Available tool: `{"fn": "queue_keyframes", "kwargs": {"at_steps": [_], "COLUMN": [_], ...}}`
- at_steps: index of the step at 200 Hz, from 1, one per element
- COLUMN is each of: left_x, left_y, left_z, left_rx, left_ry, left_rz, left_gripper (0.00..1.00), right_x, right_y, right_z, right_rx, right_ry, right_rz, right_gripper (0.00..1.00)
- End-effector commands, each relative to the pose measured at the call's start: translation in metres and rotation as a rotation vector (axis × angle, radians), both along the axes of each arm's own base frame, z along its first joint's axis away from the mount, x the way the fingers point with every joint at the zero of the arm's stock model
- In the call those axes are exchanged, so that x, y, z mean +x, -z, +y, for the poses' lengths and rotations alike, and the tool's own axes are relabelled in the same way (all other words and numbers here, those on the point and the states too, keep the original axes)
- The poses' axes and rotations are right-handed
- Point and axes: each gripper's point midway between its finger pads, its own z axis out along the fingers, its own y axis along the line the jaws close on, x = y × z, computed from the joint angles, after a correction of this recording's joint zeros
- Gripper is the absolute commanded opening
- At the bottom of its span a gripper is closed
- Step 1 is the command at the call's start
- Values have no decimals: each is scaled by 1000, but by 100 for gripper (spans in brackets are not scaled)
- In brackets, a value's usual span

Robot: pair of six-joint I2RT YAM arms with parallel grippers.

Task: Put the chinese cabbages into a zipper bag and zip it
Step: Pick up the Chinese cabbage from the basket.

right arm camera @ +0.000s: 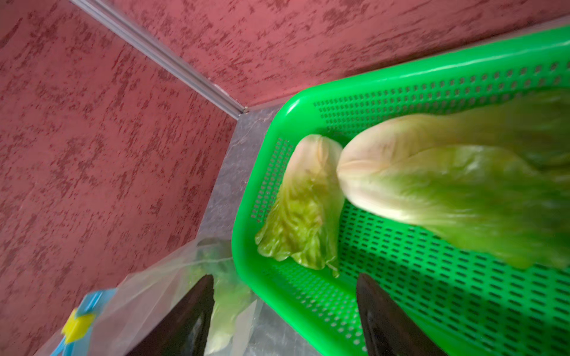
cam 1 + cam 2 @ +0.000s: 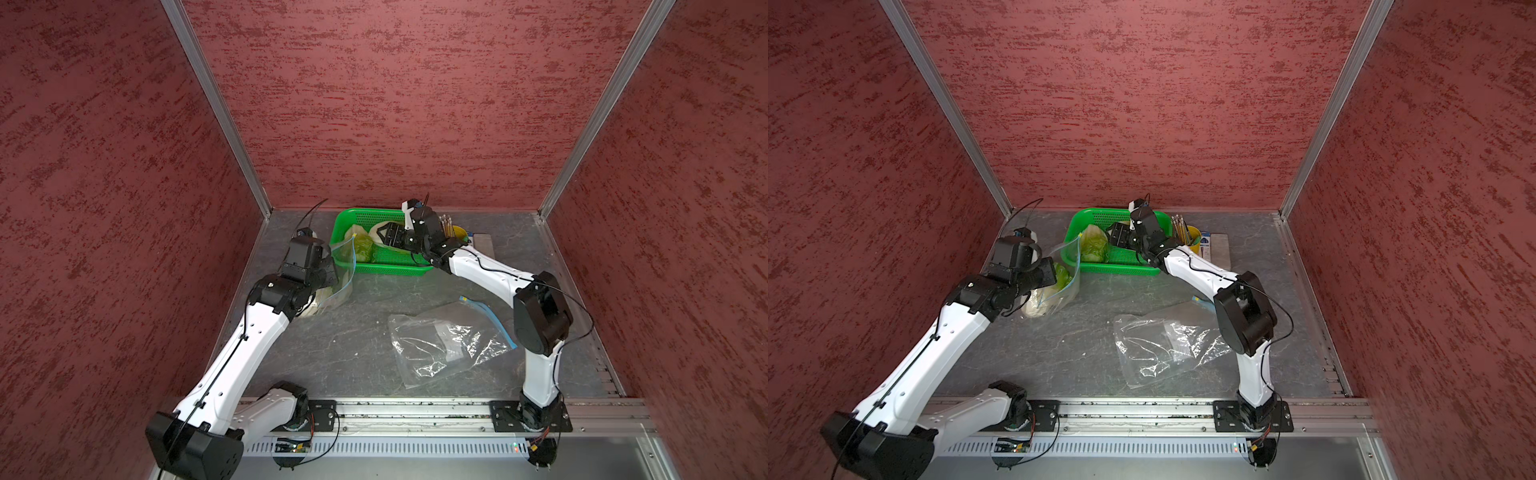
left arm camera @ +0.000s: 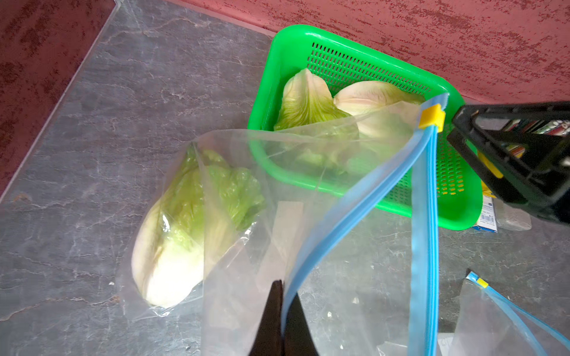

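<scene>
My left gripper (image 3: 283,296) is shut on the blue zip edge of a clear zipper bag (image 3: 277,172), holding its mouth up beside the green basket (image 3: 462,212). One chinese cabbage (image 3: 172,234) lies inside the bag on the table. The yellow slider (image 3: 431,116) sits at the raised end of the zip. Two more cabbages (image 1: 308,200) (image 1: 447,191) lie in the basket (image 1: 431,292). My right gripper (image 1: 285,276) hovers open over the basket's near rim with nothing between its fingers; in a top view the right gripper (image 2: 384,235) is above the basket.
A second, empty zipper bag (image 2: 440,345) lies crumpled on the grey table in front of the right arm. A yellow cup with pencils (image 2: 1192,241) stands right of the basket near the back wall. Red walls close in three sides.
</scene>
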Motion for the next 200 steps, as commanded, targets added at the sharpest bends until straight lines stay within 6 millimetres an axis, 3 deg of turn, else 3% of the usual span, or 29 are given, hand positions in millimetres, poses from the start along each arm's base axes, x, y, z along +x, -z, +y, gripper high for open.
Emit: {"fn": "queue_keyframes", "kwargs": {"at_steps": [1, 29, 104, 200], "left_x": [2, 1, 1, 1], "left_y": [-8, -8, -1, 4], "left_z": [-10, -15, -18, -17], "left_rx": [-67, -90, -123, -119], "left_ry": [9, 13, 3, -2], "left_rz": [-46, -54, -60, -52], "left_gripper": [0, 0, 0, 0], "right_x": [24, 42, 75, 102], "right_y": [6, 9, 38, 66], "right_z": [-21, -38, -63, -64], "right_rx": [-86, -110, -170, -208], "right_ry": [66, 97, 141, 162], "right_rz": [-26, -35, 7, 51], "right_gripper": [76, 82, 84, 84]}}
